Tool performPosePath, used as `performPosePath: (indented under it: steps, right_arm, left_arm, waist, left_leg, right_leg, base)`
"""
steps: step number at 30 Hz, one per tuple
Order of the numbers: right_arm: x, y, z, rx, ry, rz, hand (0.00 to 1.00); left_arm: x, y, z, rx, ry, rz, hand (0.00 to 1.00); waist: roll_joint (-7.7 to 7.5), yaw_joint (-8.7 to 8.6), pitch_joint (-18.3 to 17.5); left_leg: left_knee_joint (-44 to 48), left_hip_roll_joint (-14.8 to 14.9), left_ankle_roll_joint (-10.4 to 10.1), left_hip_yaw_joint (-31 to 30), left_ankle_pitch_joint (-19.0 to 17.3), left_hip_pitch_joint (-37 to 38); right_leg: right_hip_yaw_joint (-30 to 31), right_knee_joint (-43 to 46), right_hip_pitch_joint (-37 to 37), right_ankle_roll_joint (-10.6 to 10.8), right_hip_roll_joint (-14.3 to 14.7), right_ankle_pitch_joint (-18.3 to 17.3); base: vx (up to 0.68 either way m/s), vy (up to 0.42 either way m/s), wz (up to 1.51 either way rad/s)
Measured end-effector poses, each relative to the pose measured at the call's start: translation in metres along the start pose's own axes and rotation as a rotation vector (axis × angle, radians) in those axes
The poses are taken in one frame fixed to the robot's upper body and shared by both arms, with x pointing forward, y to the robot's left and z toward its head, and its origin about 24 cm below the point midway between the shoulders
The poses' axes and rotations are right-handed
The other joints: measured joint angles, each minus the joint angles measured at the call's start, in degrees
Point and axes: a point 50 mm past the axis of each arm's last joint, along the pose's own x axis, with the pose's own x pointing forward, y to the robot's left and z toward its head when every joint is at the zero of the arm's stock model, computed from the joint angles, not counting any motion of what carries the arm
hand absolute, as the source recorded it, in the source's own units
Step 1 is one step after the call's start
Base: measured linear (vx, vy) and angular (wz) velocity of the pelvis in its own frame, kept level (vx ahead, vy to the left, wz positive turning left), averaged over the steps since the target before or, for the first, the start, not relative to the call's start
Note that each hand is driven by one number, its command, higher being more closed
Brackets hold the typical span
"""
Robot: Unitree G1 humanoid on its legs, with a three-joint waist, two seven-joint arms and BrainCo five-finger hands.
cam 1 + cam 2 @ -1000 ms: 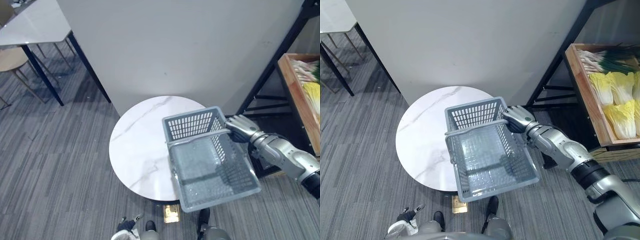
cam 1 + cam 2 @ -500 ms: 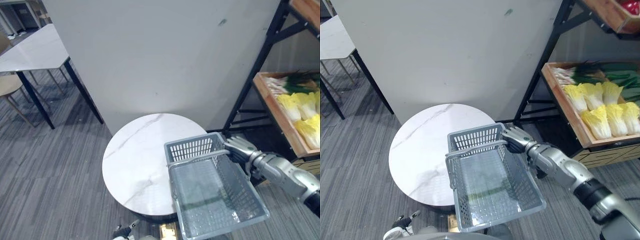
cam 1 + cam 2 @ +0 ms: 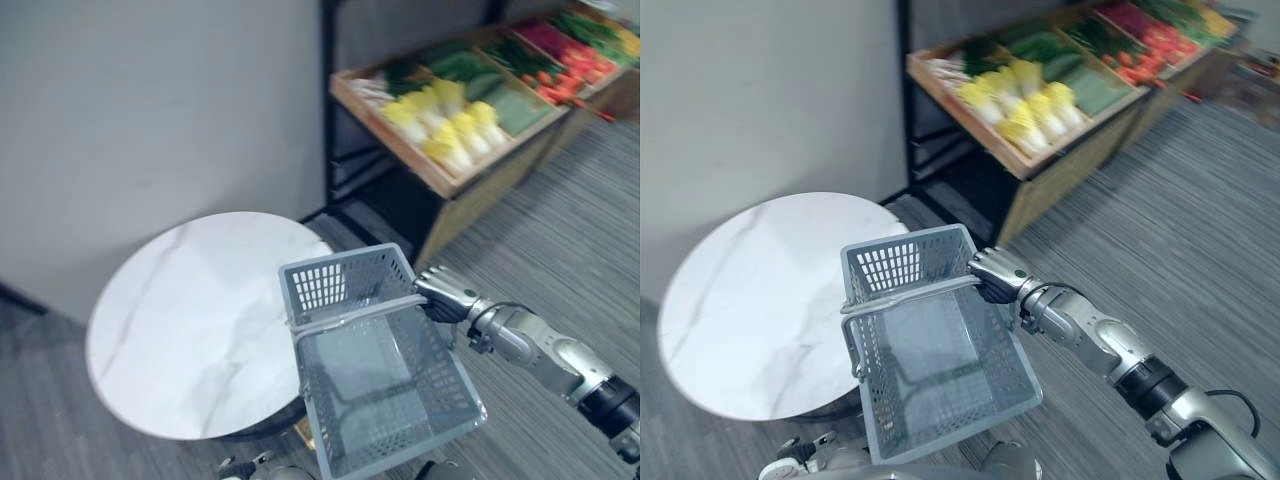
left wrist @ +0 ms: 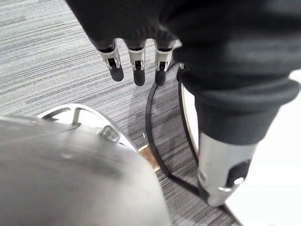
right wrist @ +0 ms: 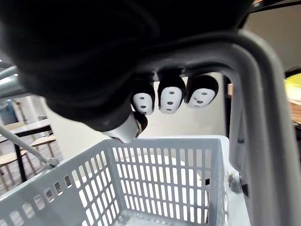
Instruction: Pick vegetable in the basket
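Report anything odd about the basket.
Nothing is spilled or damaged. The empty basket hangs slightly askew, because the right robot hand grips its handle at one end rather than mid-span.

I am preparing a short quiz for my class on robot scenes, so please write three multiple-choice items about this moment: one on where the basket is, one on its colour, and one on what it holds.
1. Where is the basket?
A) on the floor
B) hanging from the right hand, beside the round table
C) on a chair

2. What colour is the basket?
A) red
B) yellow
C) grey

3. What is in the basket?
A) nothing
B) a cabbage
C) carrots

Answers: 1 B, the fingers curl round its handle at the table's right edge; 2 C, its lattice walls are grey; 3 A, its bare bottom shows all over.
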Motion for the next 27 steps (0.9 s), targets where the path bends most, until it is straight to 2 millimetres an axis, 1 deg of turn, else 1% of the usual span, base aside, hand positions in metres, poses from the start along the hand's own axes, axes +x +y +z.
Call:
performPosePath:
  steps: [1,2,3,5,6,8,9,10,12,13,14,15,16,17,18,19,20,21,22,23,24,25,26,27]
  right_arm:
    - [0.001,0.001,0.002,0.003,-0.008,-0.001,1.0]
    - [0.001,0.003,0.002,0.003,-0.005,0.009,1.0]
    - [0.0,0.004,0.002,-0.003,-0.002,0.013,1.0]
    - [-0.008,0.008,-0.004,-0.033,0.027,0.05,1.0]
    - [-0.01,0.01,-0.005,-0.038,0.036,0.06,1.0]
    - [-0.023,0.015,-0.008,-0.031,0.071,0.077,1.0]
    - [-0.027,0.014,-0.008,-0.026,0.08,0.068,1.0]
    - [-0.028,0.011,-0.005,-0.019,0.078,0.051,1.0]
    - [-0.027,0.009,-0.001,-0.01,0.06,0.036,1.0]
    - [-0.025,0.009,0.001,0.013,0.054,0.019,1.0]
    - [-0.025,0.008,0.0,0.016,0.063,0.017,1.0]
    - [-0.025,0.009,0.0,0.02,0.064,0.017,1.0]
    - [-0.025,0.011,-0.001,0.05,0.074,0.013,1.0]
    - [-0.025,0.012,-0.002,0.066,0.081,0.012,1.0]
    - [-0.025,0.012,-0.003,0.074,0.087,0.009,1.0]
    - [-0.029,0.009,-0.008,0.08,0.11,-0.002,1.0]
    - [-0.03,0.007,-0.01,0.087,0.123,-0.01,1.0]
    - [-0.032,0.014,-0.01,0.126,0.149,-0.011,1.0]
    - [-0.038,0.018,-0.013,0.141,0.17,0.012,1.0]
    - [-0.043,0.021,-0.019,0.157,0.204,0.026,1.0]
    - [-0.046,0.024,-0.022,0.171,0.229,0.031,1.0]
    - [-0.058,0.035,-0.034,0.208,0.318,0.048,1.0]
    - [-0.066,0.041,-0.04,0.219,0.371,0.063,1.0]
    - [-0.072,0.044,-0.045,0.226,0.407,0.071,1.0]
  left_arm:
    - [0.001,0.004,0.0,0.002,0.002,0.01,0.0]
    - [0.0,0.005,-0.002,-0.013,0.013,0.015,0.0]
    - [0.0,0.005,-0.003,-0.018,0.017,0.014,0.0]
    - [-0.001,-0.002,-0.005,-0.029,0.02,-0.001,0.0]
    - [-0.001,-0.003,-0.005,-0.031,0.02,-0.004,0.0]
    - [-0.002,-0.009,-0.005,-0.041,0.02,-0.018,0.0]
    - [-0.002,-0.012,-0.004,-0.045,0.014,-0.026,0.0]
    - [-0.003,-0.014,-0.002,-0.049,0.005,-0.032,0.0]
    - [-0.003,-0.014,-0.002,-0.055,0.002,-0.037,0.0]
    - [-0.003,-0.015,0.003,-0.067,-0.022,-0.043,0.0]
    - [-0.004,-0.021,0.006,-0.076,-0.042,-0.058,0.0]
    - [-0.004,-0.023,0.007,-0.083,-0.047,-0.061,0.0]
    - [-0.005,-0.024,0.006,-0.091,-0.053,-0.064,0.0]
    - [-0.005,-0.023,0.003,-0.091,-0.048,-0.063,0.0]
    - [-0.005,-0.022,0.001,-0.092,-0.045,-0.064,0.0]
    - [-0.006,-0.022,-0.004,-0.092,-0.033,-0.067,0.0]
    - [-0.007,-0.022,-0.007,-0.092,-0.026,-0.068,0.0]
    - [-0.006,-0.013,-0.013,-0.093,-0.01,-0.048,0.0]
    - [-0.005,-0.004,-0.013,-0.087,-0.009,-0.027,0.0]
    - [-0.004,-0.003,-0.011,-0.091,-0.011,-0.022,0.0]
    - [-0.004,-0.002,-0.012,-0.094,-0.006,-0.02,0.0]
    - [-0.005,-0.001,-0.018,-0.087,0.012,-0.013,0.0]
    - [-0.006,-0.002,-0.02,-0.08,0.016,-0.014,0.0]
    - [-0.006,-0.003,-0.021,-0.076,0.019,-0.015,0.0]
  waist:
    - [-0.61,0.22,-0.4]
    - [0.33,0.28,-1.0]
    - [0.62,0.07,-1.2]
    - [2.19,-1.19,-2.0]
    - [2.41,-1.46,-2.1]
    - [3.6,-2.26,-3.0]
    - [3.88,-2.74,-3.2]
    - [3.85,-3.04,-3.2]
    - [3.61,-3.09,-3.0]
    - [2.59,-2.75,-2.3]
    - [2.5,-2.8,-2.3]
    - [2.75,-2.63,-2.1]
    - [3.33,-1.79,-1.7]
    - [3.94,-1.67,-1.4]
    - [4.31,-1.81,-1.1]
    - [5.62,-1.69,-0.9]
    - [6.37,-1.51,-0.5]
    - [4.74,-1.45,-0.2]
    - [2.58,-2.03,0.1]
    - [1.86,-1.78,0.4]
    - [1.72,-1.59,0.5]
    - [1.53,-1.32,0.5]
    - [1.78,-1.16,0.7]
    - [2.11,-1.07,0.8]
  left_leg:
    - [0.8,1.2,-0.8,2.2,0.8,-0.1]
    - [-0.1,2.9,-0.8,4.8,3.8,-0.1]
    - [-0.6,3.2,-0.6,5.6,4.8,0.2]
    - [-0.5,5.3,-0.4,7.6,8.1,1.6]
    - [0.0,5.9,-0.2,8.0,9.0,2.3]
    - [5.0,10.3,0.2,8.5,10.1,4.2]
    - [7.6,12.1,0.2,8.3,10.8,4.8]
    - [10.9,13.7,0.7,7.0,13.1,4.8]
    - [16.3,14.9,3.3,-1.4,18.1,2.7]
    - [19.7,12.2,1.1,-15.0,14.2,-2.7]
    - [19.8,4.8,-0.7,-28.9,5.1,-7.1]
    - [18.7,1.4,-0.9,-34.1,2.5,-8.4]
    - [14.1,-3.5,-1.7,-40.8,-0.5,-9.3]
    - [8.1,-6.5,-2.0,-44.4,-0.9,-9.6]
    - [4.9,-7.6,-2.0,-45.9,-0.8,-9.6]
    - [-1.4,-8.9,-2.2,-48.9,-0.6,-9.6]
    - [-3.3,-9.3,-1.8,-50.7,0.2,-9.8]
    - [-4.5,-11.0,-2.8,-49.1,-1.5,-8.7]
    - [-4.5,-12.9,-2.6,-48.7,-1.9,-8.9]
    - [-4.0,-13.6,-1.9,-47.6,-2.2,-8.8]
    - [-3.5,-13.9,-1.4,-47.3,-2.5,-8.9]
    - [-2.0,-15.4,1.4,-47.7,-1.5,-8.7]
    - [-1.7,-16.3,1.4,-47.7,-1.5,-8.3]
    - [-1.7,-16.6,1.3,-47.4,-1.5,-8.0]
  right_leg:
    - [1.0,-5.4,0.8,3.7,0.7,2.2]
    - [0.9,-12.2,1.0,4.6,5.6,2.0]
    - [1.0,-14.0,1.3,4.6,6.8,2.0]
    - [1.4,-18.3,3.0,4.7,10.1,2.0]
    - [1.6,-19.3,4.1,4.7,11.0,2.0]
    - [1.6,-23.8,8.4,4.7,14.2,2.0]
    - [1.8,-24.7,9.1,4.7,14.9,2.0]
    - [2.8,-25.4,9.6,4.7,15.2,2.0]
    - [5.5,-26.5,10.6,4.8,14.7,2.1]
    - [8.3,-26.8,10.6,4.9,12.9,2.1]
    - [11.0,-26.9,9.9,4.9,11.1,2.1]
    - [12.4,-27.1,9.6,5.0,10.6,2.1]
    - [15.2,-28.2,9.6,5.2,10.7,2.2]
    - [17.6,-28.8,9.5,5.6,11.4,2.5]
    - [18.5,-28.8,9.4,5.7,11.9,2.5]
    - [20.5,-28.8,8.6,6.1,13.4,2.2]
    - [21.6,-28.9,8.5,6.6,14.1,2.5]
    - [23.8,-29.7,8.6,8.7,13.0,3.9]
    - [24.1,-29.7,7.8,9.9,11.3,4.6]
    - [25.1,-30.0,7.6,10.5,10.5,5.1]
    - [25.3,-30.4,7.8,10.8,10.2,5.3]
    - [25.4,-31.1,8.6,11.2,9.0,5.6]
    - [25.5,-31.2,8.8,11.8,8.4,6.0]
    - [25.6,-31.2,8.9,11.9,8.0,6.0]
  base:
    - [-0.07,-0.462,-1.77]
    - [-0.05,-0.397,-1.32]
    - [-0.07,-0.371,-1.04]
    - [-0.04,-0.322,-0.51]
    - [0.0,-0.301,-0.36]
    - [0.01,-0.259,-0.24]
    - [0.01,-0.169,-0.34]
    - [0.0,-0.112,-0.48]
    - [-0.01,-0.066,-0.64]
    - [-0.03,0.041,-0.87]
    - [-0.03,0.079,-0.92]
    - [-0.01,0.147,-1.09]
    - [0.0,0.19,-1.15]
    - [0.0,0.214,-1.1]
    - [-0.01,0.253,-1.03]
    - [-0.01,0.22,-0.84]
    - [0.06,0.31,-0.99]
    - [0.15,0.267,-0.57]
    - [0.18,0.249,-0.44]
    - [0.15,0.179,-0.16]
    - [0.12,0.173,-0.23]
    - [0.16,0.2,-0.18]
    - [0.12,0.13,-0.19]
    - [0.14,0.116,-0.19]
